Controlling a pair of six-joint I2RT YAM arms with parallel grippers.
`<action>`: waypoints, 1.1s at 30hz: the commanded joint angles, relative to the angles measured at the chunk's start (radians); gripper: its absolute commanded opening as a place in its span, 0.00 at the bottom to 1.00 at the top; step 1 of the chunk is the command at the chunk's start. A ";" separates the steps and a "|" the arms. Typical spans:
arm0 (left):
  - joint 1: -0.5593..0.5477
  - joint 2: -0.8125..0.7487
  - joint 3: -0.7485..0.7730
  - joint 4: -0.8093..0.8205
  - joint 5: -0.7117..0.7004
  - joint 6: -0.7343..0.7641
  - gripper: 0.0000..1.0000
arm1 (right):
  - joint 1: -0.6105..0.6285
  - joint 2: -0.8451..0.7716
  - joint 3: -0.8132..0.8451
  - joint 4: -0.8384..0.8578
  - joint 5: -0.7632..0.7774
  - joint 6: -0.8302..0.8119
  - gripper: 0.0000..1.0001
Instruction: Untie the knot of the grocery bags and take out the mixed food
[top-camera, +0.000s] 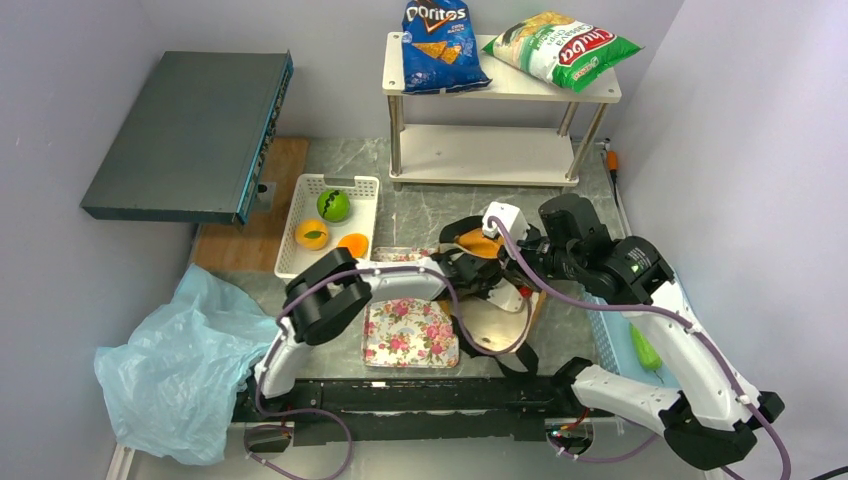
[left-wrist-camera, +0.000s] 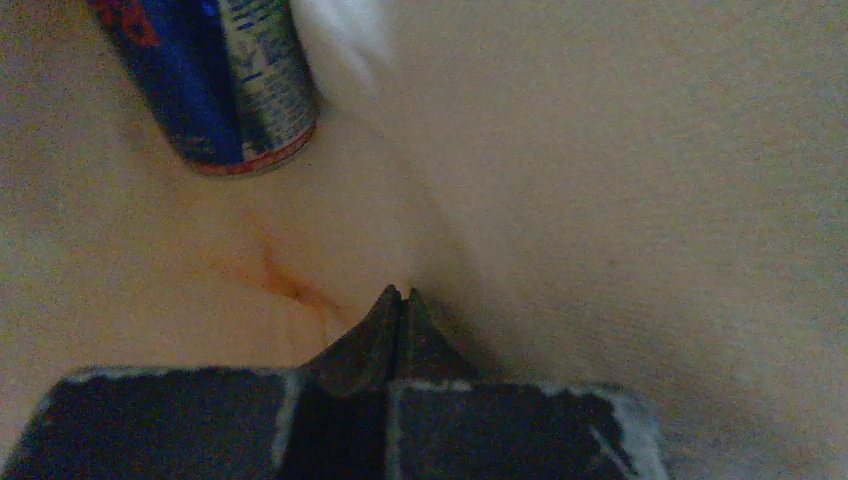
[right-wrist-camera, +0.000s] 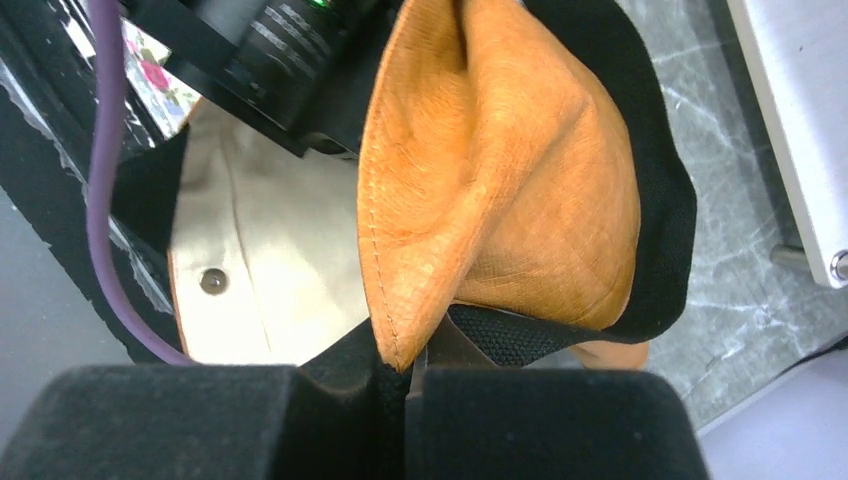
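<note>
**Q:** Entry one: which step is in hand?

**A:** It is judged to be removal of the mixed food from the orange-tan tote (right-wrist-camera: 500, 200). No knot is seen in its straps, and its mouth is held open. The tote is set on the table (top-camera: 420, 215), just right of and behind the floral tray (top-camera: 410, 332).

**Q:** Entry two: the grippers?

**A:** Right gripper (right-wrist-camera: 400, 365): its fingers (right-wrist-camera: 345, 365) are closed on the tote's rim, with orange fabric and a black strap (right-wrist-camera: 520, 335) pinched between them. Left gripper (left-wrist-camera: 400, 293): it is placed inside the tote, its fingers (left-wrist-camera: 375, 330) pressed tip to tip at a fold of the cream lining (left-wrist-camera: 600, 200). No food is held. Whether lining is nipped cannot be told.

**Q:** Entry three: the item sought?

**A:** Slim can (left-wrist-camera: 225, 80), blue and silver, inside the tote and so right of and behind the tray. In the left wrist view it is seen up and left of the fingertips, apart from them. Its long axis runs top to bottom there, slightly tilted. The red-rimmed end points down toward the fingers and the other end is cut off, so top and base cannot be told apart.

**Q:** Entry four: the next move?

**A:** The left fingers would need to be opened, carried right to the can, and closed across its narrow body, square to the long axis. The right grip is best kept, lest the mouth collapse.
</note>
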 joint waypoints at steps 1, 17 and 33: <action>0.014 -0.142 -0.164 0.145 -0.058 -0.067 0.00 | 0.009 -0.059 0.019 0.154 -0.032 0.006 0.00; -0.044 -0.455 -0.537 0.510 -0.008 0.042 0.00 | 0.001 -0.108 -0.098 0.196 0.086 -0.011 0.00; -0.050 -0.951 -0.488 0.163 0.402 -0.398 0.73 | -0.020 -0.044 -0.111 0.380 0.112 -0.079 0.00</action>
